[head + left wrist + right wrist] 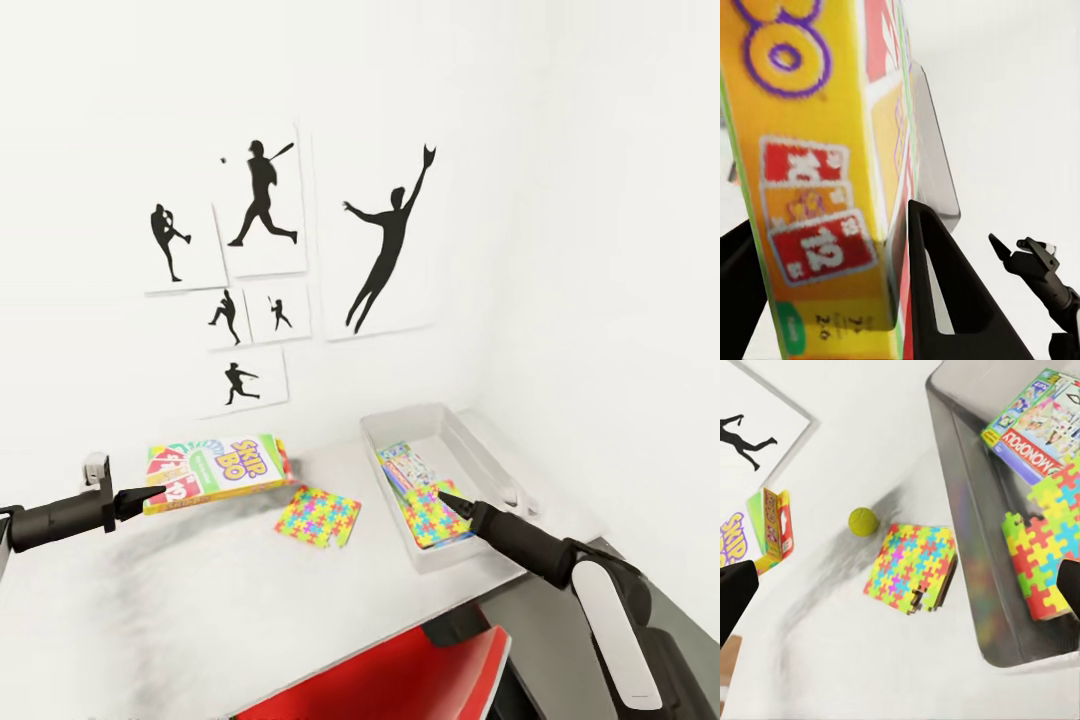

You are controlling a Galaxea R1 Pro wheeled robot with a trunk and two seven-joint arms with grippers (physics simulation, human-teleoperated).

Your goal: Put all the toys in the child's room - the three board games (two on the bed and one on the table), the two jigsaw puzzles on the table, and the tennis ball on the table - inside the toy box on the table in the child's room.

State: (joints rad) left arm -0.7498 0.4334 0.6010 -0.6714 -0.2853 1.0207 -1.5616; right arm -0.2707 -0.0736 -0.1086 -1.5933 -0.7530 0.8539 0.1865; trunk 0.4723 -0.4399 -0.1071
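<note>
Here, left claw (150, 493) clamped on glossy flat Skip-Bo box (215, 470), right claw (442, 495) spread empty over grey bin (400, 426).

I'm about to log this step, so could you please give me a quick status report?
Left gripper shut on Skip-Bo box, lifted. Right gripper over toy box, state unclear. Monopoly, one puzzle binned; second puzzle, tennis ball on table.

Grey toy box (395, 432); mosaic puzzle (318, 517) (bright); yellow-green ball (862, 521).
</note>
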